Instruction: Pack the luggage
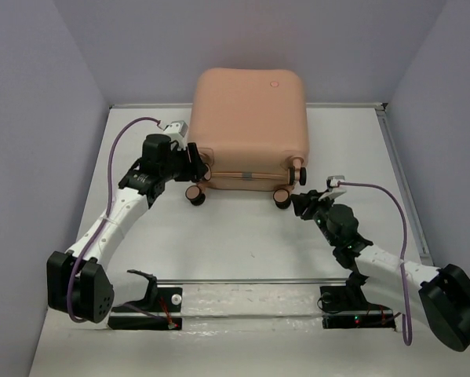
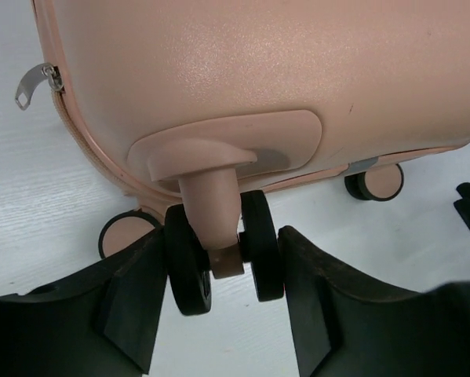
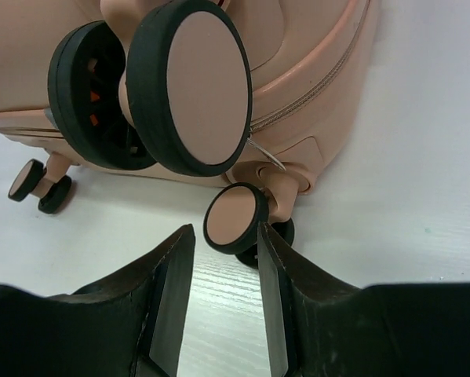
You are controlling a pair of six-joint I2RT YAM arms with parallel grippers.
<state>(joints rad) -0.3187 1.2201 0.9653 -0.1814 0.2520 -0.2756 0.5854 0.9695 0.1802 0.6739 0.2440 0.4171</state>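
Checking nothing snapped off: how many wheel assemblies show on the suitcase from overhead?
4, all on its near edge: two at the left corner, two at the right. None seem hidden.

Luggage [image 1: 250, 126] blocks table [image 1: 242, 243] rear; bare near half passable; wheels [image 1: 195, 194] jut forward.

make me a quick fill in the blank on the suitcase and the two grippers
1. The suitcase is ____, its zipper line running unbroken along the edge.
2. A twin wheel sits between the fingers of the ____ gripper.
3. The suitcase shell is peach-pink and its wheel tyres are ____.
4. The right gripper is ____, with a suitcase wheel in view just beyond its fingertips.

Missing words: closed; left; black; open
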